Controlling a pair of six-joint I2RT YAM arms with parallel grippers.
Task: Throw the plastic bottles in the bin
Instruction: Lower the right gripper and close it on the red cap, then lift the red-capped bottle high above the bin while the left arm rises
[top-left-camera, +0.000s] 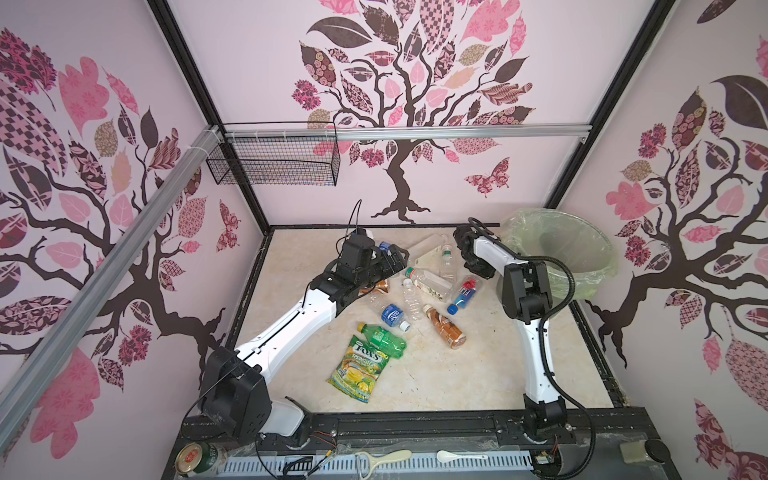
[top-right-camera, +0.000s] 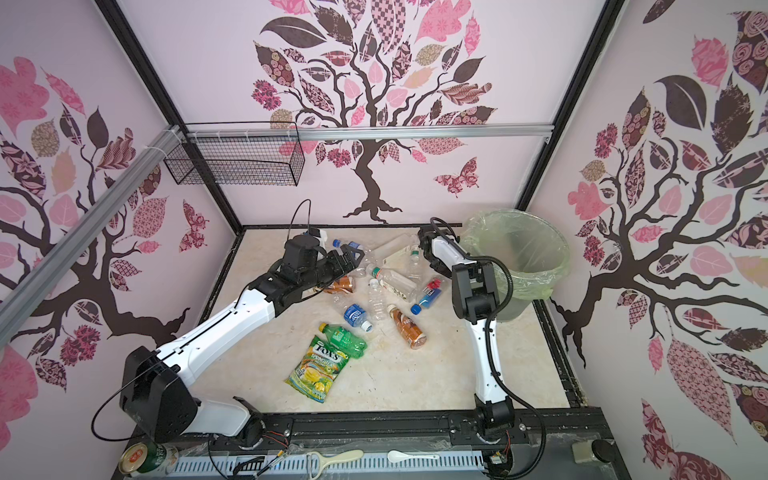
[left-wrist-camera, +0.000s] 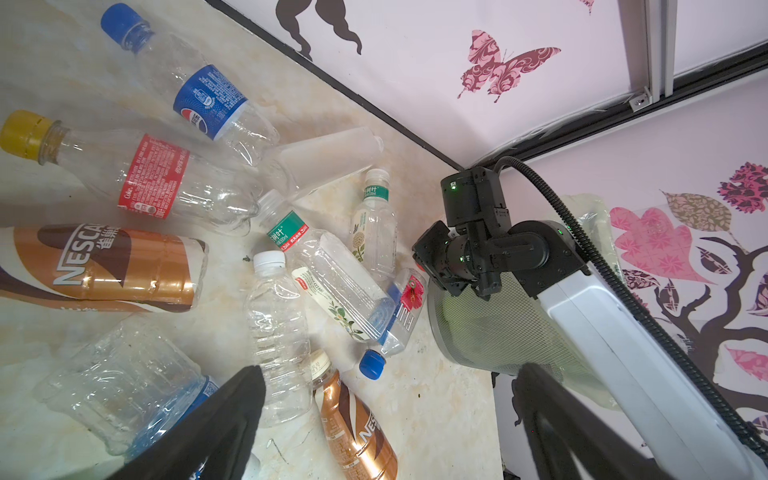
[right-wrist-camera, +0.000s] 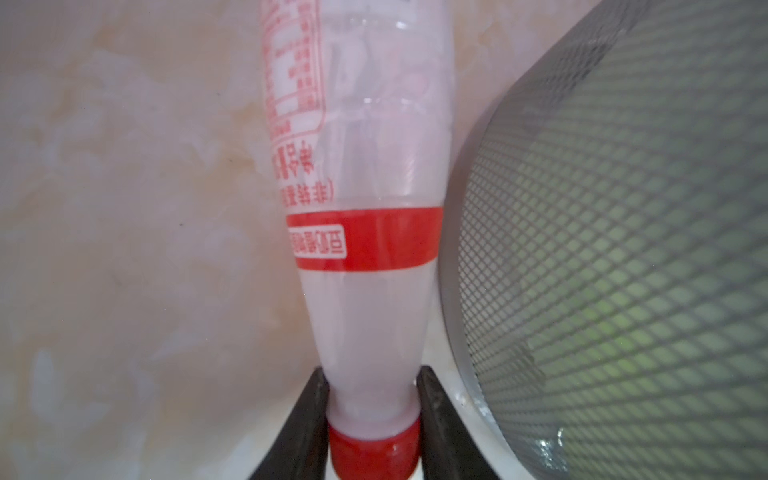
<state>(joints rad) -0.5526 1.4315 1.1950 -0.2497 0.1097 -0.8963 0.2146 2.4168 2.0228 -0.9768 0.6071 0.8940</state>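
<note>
Several plastic bottles (top-left-camera: 428, 282) lie in a loose pile mid-table, among them a green bottle (top-left-camera: 382, 338) and a brown-labelled bottle (top-left-camera: 446, 328). The bin (top-left-camera: 582, 232), a round grey-green bucket lined with a pale green bag, stands at the back right. My right gripper (right-wrist-camera: 372, 399) is shut on the neck of a milky red-capped bottle (right-wrist-camera: 374, 249), low beside the bin's mesh wall (right-wrist-camera: 623, 249). In both top views that bottle is hidden under the right gripper (top-left-camera: 478, 266). My left gripper (left-wrist-camera: 390, 399) hangs open above the pile with nothing between its fingers.
A Fox's candy bag (top-left-camera: 361, 368) lies in front of the green bottle. A metal can (top-left-camera: 195, 459), a peeler and a spoon sit on the front rail. A black wire basket (top-left-camera: 274, 162) hangs on the back wall at left.
</note>
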